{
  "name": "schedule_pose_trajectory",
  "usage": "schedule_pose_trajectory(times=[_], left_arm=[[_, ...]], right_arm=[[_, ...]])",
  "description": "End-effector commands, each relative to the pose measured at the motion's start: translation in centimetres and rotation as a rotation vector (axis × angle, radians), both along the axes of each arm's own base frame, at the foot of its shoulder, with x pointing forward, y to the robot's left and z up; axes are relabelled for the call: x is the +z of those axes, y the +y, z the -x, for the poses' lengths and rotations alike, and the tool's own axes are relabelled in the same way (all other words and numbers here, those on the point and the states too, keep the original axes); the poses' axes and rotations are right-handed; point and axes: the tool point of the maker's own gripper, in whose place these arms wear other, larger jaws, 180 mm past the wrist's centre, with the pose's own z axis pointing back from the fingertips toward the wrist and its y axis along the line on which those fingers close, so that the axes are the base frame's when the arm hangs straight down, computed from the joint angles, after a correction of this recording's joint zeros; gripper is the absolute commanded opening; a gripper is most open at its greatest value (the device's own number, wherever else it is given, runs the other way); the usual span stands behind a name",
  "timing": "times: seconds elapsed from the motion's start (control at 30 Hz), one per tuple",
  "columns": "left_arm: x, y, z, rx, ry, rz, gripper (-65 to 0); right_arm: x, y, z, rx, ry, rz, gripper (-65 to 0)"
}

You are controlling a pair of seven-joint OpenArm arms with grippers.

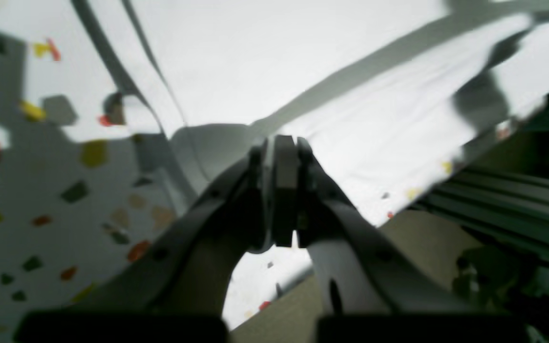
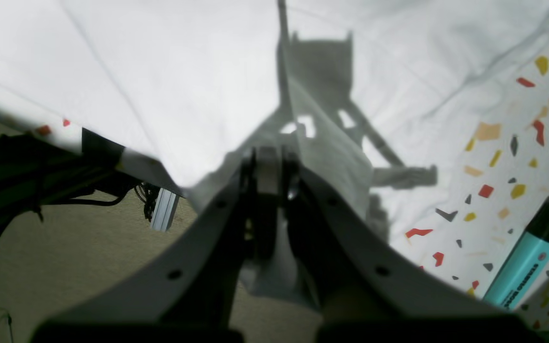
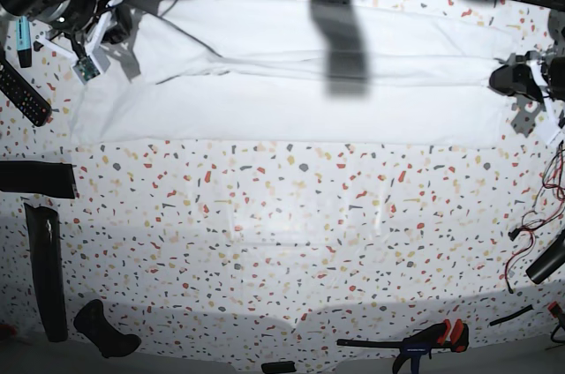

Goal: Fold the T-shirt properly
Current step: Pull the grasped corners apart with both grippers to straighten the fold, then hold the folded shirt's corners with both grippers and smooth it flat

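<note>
The white T-shirt point(image 3: 282, 100) lies spread in a long band across the far part of the speckled tabletop point(image 3: 282, 233), with a crease along its length. My right gripper point(image 3: 117, 30) is at the shirt's left end. In the right wrist view it point(image 2: 267, 155) is shut on the T-shirt point(image 2: 160, 71), and cloth hangs down between its fingers. My left gripper point(image 3: 519, 78) is at the shirt's right end. In the left wrist view it point(image 1: 281, 143) is shut, with a raised fold of the T-shirt point(image 1: 255, 57) at its tips.
A teal highlighter point(image 2: 527, 252) and a black remote point(image 3: 24, 92) lie at the far left. Black tools point(image 3: 48, 268) lie along the left edge, a clamp point(image 3: 424, 339) at the front, and cables point(image 3: 538, 206) at the right. The table's far edge point(image 1: 398, 214) is close to both grippers.
</note>
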Motion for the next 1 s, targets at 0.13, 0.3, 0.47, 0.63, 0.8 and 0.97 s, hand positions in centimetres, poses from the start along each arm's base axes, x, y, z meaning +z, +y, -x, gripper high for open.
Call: schedule_pose_trajectory(times=[0.13,0.3,0.47,0.63,0.8,0.97], left_arm=[[0.7,0.6,-0.2,-0.002,-0.027,-0.017,-65.0],[-0.2,0.3,1.0,0.008,-0.001,-0.001,-65.0],[-0.2,0.2,0.9,0.024,-0.019,0.013,-65.0],[-0.5,-0.4,1.0,0.029,-0.017,0.031,-65.0],[-1.0,-1.6,1.2,0.038,-0.014,0.068,-65.0],[-1.1,-1.7,1.4,0.034,-0.006,0.066,-63.6]], right_arm=[[0.2,-0.5,-0.5,0.001,-0.03,0.013,-65.0],[-1.6,-1.8,-0.6,-0.048,-0.026,-0.011,-65.0],[-3.6,-2.9,-1.3,-0.11,-0.019,-0.066,-65.0],[-4.6,-4.0,-3.5,-0.163,-0.046,-0.105,-65.0],[-4.8,-4.4,-5.1,-0.191,-0.062,-0.14,-65.0],[-5.3,-1.6,-2.1,-0.168,0.082,-0.291,-65.0]])
